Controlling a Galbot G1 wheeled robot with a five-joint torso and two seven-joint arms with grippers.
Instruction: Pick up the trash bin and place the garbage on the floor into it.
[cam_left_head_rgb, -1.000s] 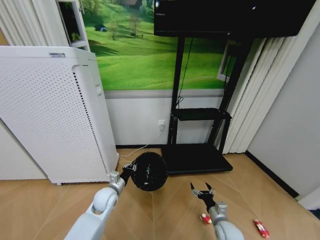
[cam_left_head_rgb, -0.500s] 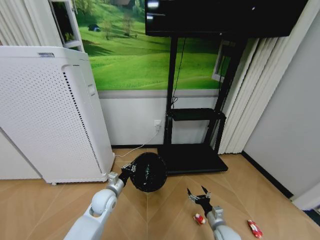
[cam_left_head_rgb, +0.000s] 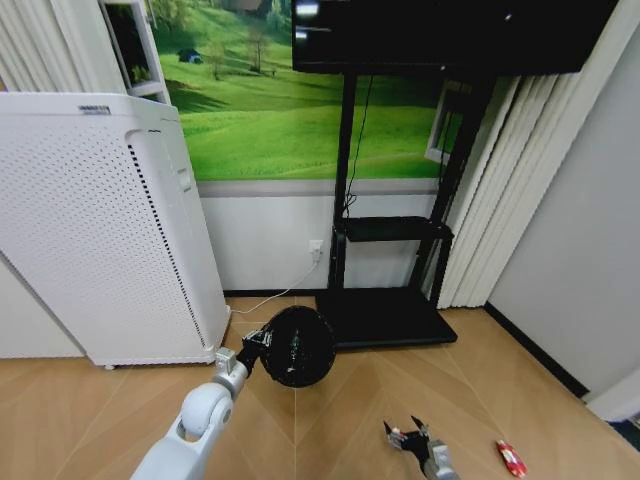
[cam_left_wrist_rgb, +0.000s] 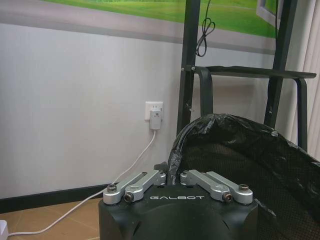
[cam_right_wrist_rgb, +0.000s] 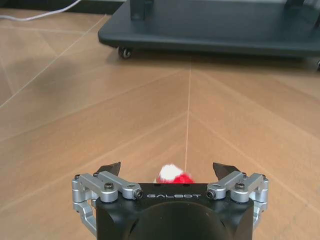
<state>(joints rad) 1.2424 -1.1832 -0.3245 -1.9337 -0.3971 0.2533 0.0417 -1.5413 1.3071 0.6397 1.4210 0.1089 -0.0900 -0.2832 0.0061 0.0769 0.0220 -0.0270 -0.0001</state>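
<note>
The trash bin, black and round with a dark liner, hangs tilted above the floor, its mouth turned toward me. My left gripper is shut on its rim; in the left wrist view the fingers pinch the lined rim of the bin. My right gripper is low over the floor and open. Its fingertips stand on either side of a red-and-white wrapper. A second red wrapper lies on the floor to the right.
A tall white perforated appliance stands at the left. The black stand's wheeled base sits just behind the bin, also seen as the base. A white cable runs to a wall socket. Curtains and a wall close the right side.
My right gripper has dropped lower toward the floor over a red-and-white wrapper. The head camera shifted slightly. The left gripper still holds the bin in the same place.
</note>
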